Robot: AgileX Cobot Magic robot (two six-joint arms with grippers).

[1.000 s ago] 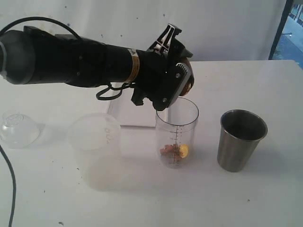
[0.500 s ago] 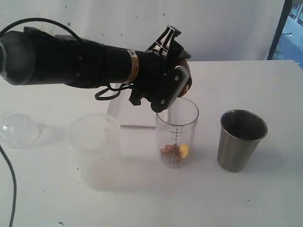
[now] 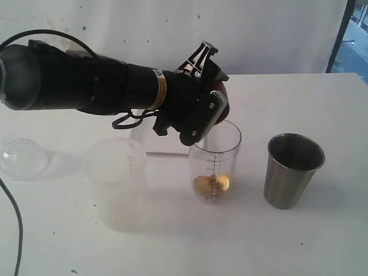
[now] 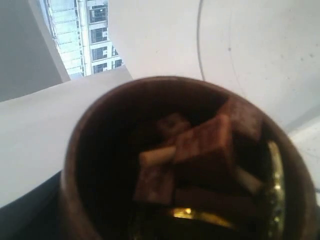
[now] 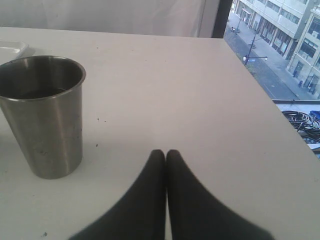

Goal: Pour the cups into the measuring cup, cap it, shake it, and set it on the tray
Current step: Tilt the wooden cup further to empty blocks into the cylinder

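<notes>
Soft, even daylight fills the exterior view. The white counter (image 3: 322, 241) is nearly washed out, so the frosted tub (image 3: 118, 178) barely stands out from it. Shadows are faint and diffuse, clearest at the foot of the tub. In the left wrist view the wooden cup (image 4: 100, 165) is very close, dim inside and blurred, with a bright window (image 4: 82, 35) behind it. The right wrist view is sharp on the steel tumbler (image 5: 42, 115), while the dark right claw (image 5: 166, 155) is soft-edged.
</notes>
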